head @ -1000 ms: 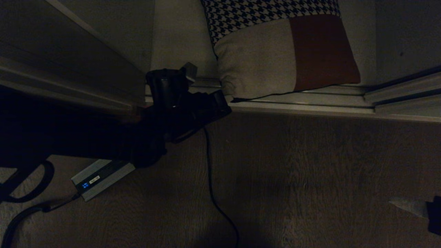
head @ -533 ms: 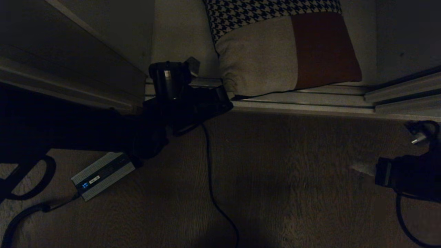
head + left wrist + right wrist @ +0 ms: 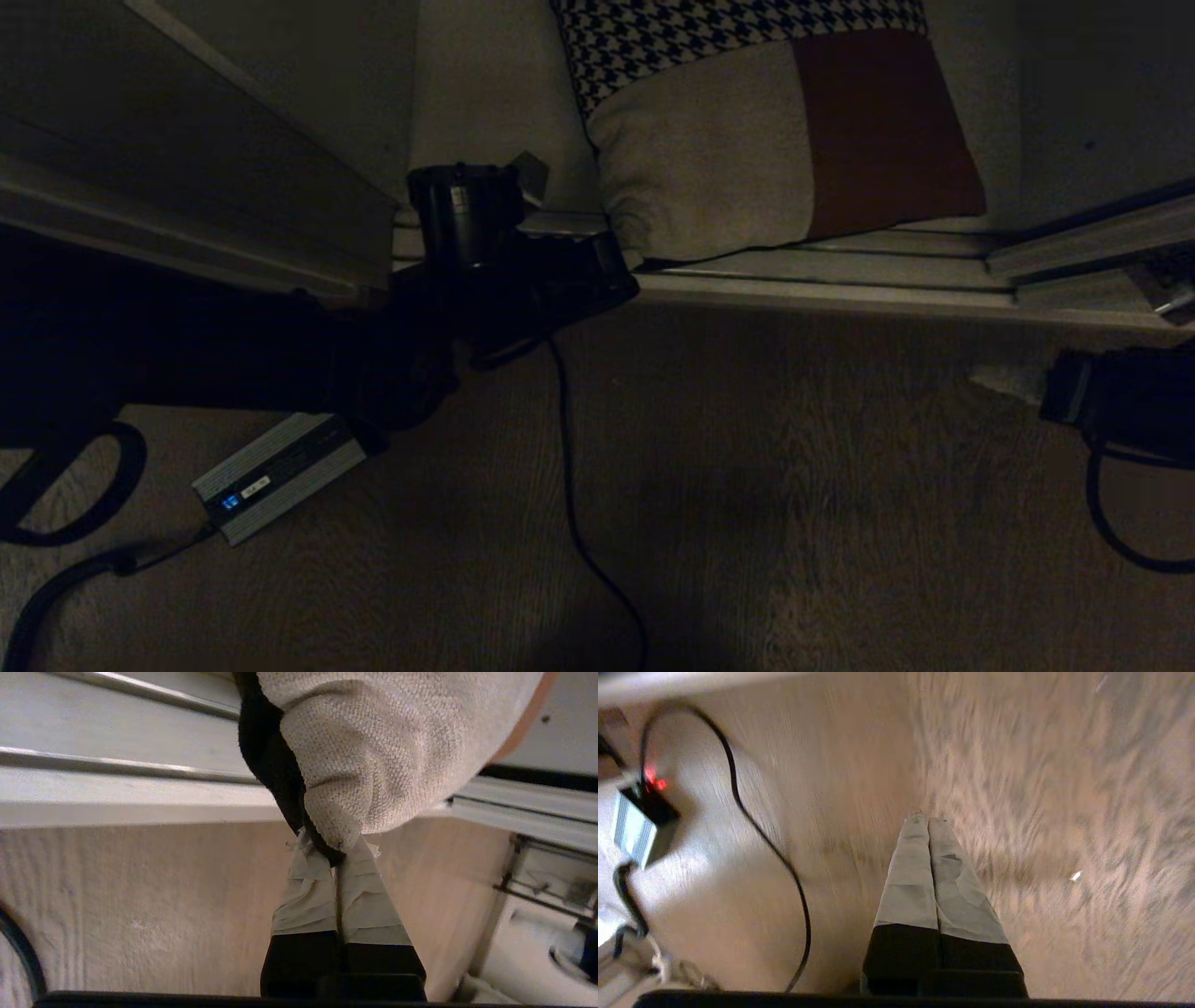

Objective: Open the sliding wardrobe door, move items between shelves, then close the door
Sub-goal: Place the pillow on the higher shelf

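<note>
The wood-grain plank floor [image 3: 794,485] fills most of the head view, with the ribbed metal floor track [image 3: 840,271] crossing above it. The pale grey-green sliding wardrobe door [image 3: 187,140] stands at the left, slid aside. On the off-white bottom shelf [image 3: 495,103] behind the track rests the square cushion with a houndstooth band and beige and rust-brown blocks [image 3: 775,131], its lower edge reaching over the track. The dark left arm stretches from the left edge to the cushion's lower left corner; the left wrist view shows the left pincer [image 3: 336,858], its tape-wrapped fingers [image 3: 308,896] clamped on that beige corner [image 3: 373,751]. The right pincer [image 3: 1004,381] hovers above the floor at the right, clear of the cushion, its taped fingers [image 3: 915,877] pressed together on nothing. A ribbed silver power box with a blue light [image 3: 275,476] lies on the floor at the left, and a thin black cable [image 3: 569,485] trails across the planks
</note>
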Controlling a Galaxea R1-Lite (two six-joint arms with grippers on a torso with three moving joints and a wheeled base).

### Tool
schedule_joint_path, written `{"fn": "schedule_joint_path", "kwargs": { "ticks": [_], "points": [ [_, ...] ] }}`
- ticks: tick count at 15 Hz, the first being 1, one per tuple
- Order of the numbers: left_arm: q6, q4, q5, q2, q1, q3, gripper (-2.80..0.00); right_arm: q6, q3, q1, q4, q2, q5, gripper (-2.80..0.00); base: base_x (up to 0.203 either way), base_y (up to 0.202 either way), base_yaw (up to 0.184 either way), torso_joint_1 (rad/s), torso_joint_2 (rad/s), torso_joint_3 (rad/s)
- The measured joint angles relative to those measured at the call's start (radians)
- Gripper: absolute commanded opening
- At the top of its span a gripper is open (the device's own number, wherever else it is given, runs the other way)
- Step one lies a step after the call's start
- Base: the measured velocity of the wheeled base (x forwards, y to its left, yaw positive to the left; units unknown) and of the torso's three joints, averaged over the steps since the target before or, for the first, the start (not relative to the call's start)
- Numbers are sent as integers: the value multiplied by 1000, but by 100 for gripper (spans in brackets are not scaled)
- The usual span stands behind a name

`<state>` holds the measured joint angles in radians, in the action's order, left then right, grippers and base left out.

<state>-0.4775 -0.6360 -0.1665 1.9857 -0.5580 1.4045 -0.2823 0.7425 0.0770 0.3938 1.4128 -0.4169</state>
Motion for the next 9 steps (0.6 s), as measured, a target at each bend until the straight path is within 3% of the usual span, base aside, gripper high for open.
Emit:
{"fn": "schedule_joint_path", "kwargs": {
  "ticks": [5, 8, 9],
  "points": [
    [2, 100, 1, -3, -35, 62, -280, 0, 78, 15, 9, -20, -38, -280, 0, 0, 0, 0, 0, 0],
    [6, 94, 5, -3, -38, 67, -280, 0, 75, 15, 11, -17, -47, -280, 0, 0, 0, 0, 0, 0],
    [6, 92, 14, -4, -39, 64, -280, 1, 75, 16, 12, -13, -45, 0, 0, 0, 0, 0, 0, 0]
  ]
}}
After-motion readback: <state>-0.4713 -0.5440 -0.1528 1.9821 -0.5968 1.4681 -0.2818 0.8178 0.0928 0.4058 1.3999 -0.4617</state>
